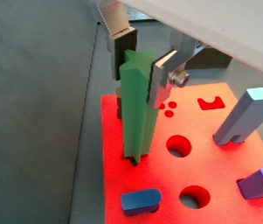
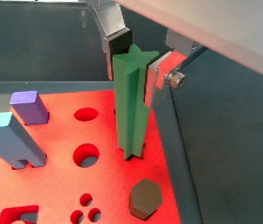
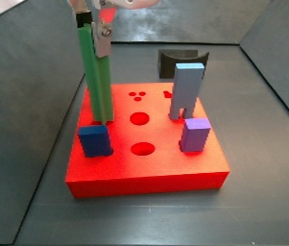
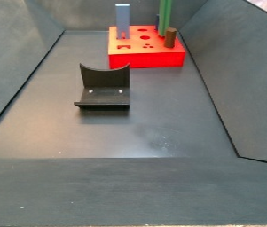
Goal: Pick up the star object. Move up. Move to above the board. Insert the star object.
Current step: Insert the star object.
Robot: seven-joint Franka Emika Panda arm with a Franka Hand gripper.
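Green rod (image 1: 138,105) clamped at its top between the gripper (image 1: 143,58) fingers, long axis upright, hanging straight below. Lower end meets the red board (image 1: 215,149) near its edge, apparently in its hole; depth of seating not determinable.

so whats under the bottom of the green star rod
The red board. The star object, held by the end effector, stands with its lower end on or in the board's top face. Any hole beneath it is covered by the rod.
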